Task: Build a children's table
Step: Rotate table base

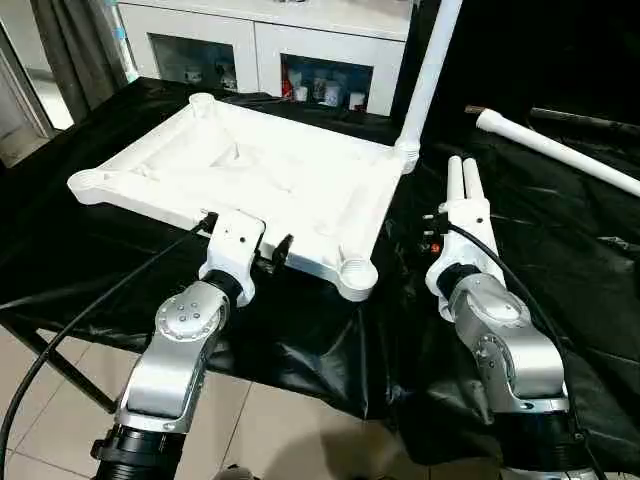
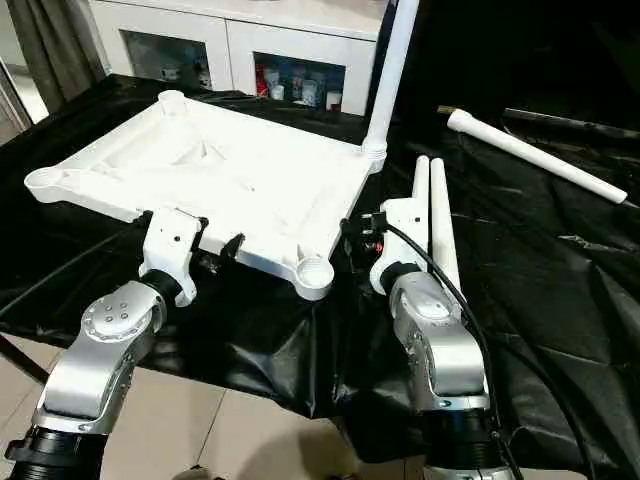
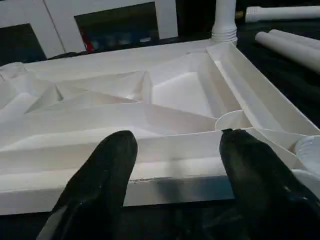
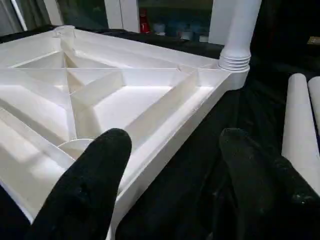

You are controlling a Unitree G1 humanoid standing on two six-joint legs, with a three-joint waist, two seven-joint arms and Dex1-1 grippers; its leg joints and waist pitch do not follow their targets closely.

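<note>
Now our left gripper [image 1: 246,236] and right gripper [image 2: 362,227], both open, should grab the stiff, light tabletop [image 1: 260,165] by its rim.

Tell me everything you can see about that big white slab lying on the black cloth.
The tabletop looks like white moulded plastic and lies upside down, its ribbed underside facing up, with diagonal ribs crossing shallow compartments. Each corner has a round socket. One leg already stands upright in the far right socket; the other three sockets are empty. It rests on the black cloth, rotated at an angle to the robot. The left pincer sits open at its near edge, and the right pincer is open beside its near right corner.
</note>
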